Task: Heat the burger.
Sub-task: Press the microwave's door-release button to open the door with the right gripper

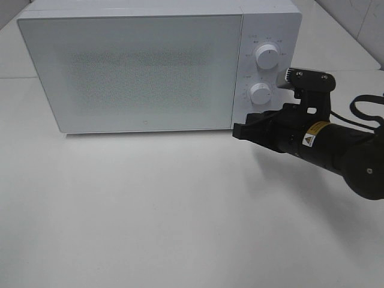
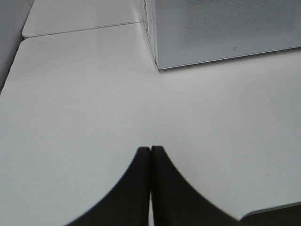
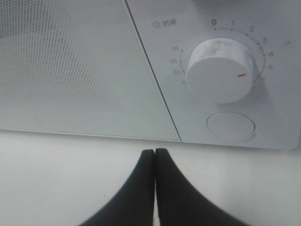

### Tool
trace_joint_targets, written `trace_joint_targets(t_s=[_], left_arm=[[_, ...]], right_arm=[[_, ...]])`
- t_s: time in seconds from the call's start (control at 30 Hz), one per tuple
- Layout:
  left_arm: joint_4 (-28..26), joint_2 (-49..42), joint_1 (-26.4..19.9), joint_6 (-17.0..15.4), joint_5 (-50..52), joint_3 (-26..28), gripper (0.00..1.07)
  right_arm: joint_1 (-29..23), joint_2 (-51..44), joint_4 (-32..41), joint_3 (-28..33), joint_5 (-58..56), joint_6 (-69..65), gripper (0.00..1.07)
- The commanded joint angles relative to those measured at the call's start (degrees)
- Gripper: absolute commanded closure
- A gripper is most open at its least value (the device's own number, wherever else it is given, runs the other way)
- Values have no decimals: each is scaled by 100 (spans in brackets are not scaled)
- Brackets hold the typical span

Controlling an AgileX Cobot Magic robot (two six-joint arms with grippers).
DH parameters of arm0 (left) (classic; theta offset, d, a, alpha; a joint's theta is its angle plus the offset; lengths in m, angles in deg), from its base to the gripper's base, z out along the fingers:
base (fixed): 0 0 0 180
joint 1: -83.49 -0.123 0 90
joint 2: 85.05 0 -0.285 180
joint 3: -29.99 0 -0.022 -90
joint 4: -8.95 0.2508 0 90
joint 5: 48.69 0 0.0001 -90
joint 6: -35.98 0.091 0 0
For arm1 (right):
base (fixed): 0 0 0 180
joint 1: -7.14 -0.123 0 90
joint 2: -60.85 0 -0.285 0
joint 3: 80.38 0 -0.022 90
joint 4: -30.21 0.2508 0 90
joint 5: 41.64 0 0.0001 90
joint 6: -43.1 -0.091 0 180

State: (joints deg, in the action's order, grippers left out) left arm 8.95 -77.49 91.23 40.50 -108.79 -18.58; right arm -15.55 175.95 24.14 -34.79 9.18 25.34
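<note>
The left gripper (image 2: pixel 150 150) is sitting closed over the white bench (image 2: pixel 70 117), its dark fingers (image 2: pixel 141 188) pressing together with nothing between them. Ahead of it and off to one side, the corner of the white microwave (image 2: pixel 225 28) is standing on the bench, with only a tiny grey mark showing near the lower edge of its door, too small to read. Bare bench is lying all around this gripper, running out to a seam and a rounded edge beyond it.

In the high view the microwave's (image 1: pixel 132 72) speckled door is shut and is letting nothing show through. The burger is not showing in any view, so I cannot tell where it is lying relative to either gripper.

The right gripper (image 3: pixel 155 151) is also closed and empty, hovering just in front of the control panel, below the lower dial (image 3: pixel 221 70). Above that dial a clock symbol and "时间" are printed; around it run a red 0, then 1, 2, 3, 4, 5, and on the far side 35, 30, 25. The dial's red line is pointing about at the 5. A round button (image 3: pixel 230 126) is sitting between the dial and the gripper. A yellow warning triangle label (image 1: pixel 309 140) is showing on the right arm. Open bench (image 1: pixel 150 210) is stretching wide in front of the microwave.
</note>
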Motion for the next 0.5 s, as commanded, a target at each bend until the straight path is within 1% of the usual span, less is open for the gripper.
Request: trace_joint_targets(t_s=[0.03,0.07,0.1,0.17,0.2,0.23,0.27,0.3,0.33,0.37,0.4,0.47,0.5], left_arm=[[-40,-120,-17,6,80,-17,106],[-40,-120,-17,6,80,-17,106],[-40,-120,-17,6,80,-17,106],[-40,-120,-17,6,80,-17,106],[-40,-120,-17,6,80,-17,106],[-40,-120,-17,6,80,-17,106],[-40,-120,-17,6,80,-17,106],[-40,-120,-17,6,80,-17,106],[-40,-120,-17,6,80,-17,106],[-40,-120,-17,6,80,-17,106],[-40,-120,-17,6,80,-17,106],[-40,-120,-17,6,80,-17,106],[-40,-120,-17,6,80,-17,106]], right_arm=[[-86,212,155,-241,-6,-539,107],[-86,304,275,-332,17,-980,107],[-86,304,275,-332,17,-980,107],[-86,384,756,-367,115,-1811,107],[-86,384,756,-367,115,-1811,107],[-86,418,1117,-367,206,-2326,107],[-86,418,1117,-367,206,-2326,107],[-86,418,1306,-367,206,-2584,107],[-86,418,1644,-367,218,-2951,107],[-86,418,1644,-367,218,-2951,107],[-86,418,1965,-367,246,-3220,107],[-86,418,2108,-367,269,-3335,107],[-86,418,2320,-367,304,-3489,107]])
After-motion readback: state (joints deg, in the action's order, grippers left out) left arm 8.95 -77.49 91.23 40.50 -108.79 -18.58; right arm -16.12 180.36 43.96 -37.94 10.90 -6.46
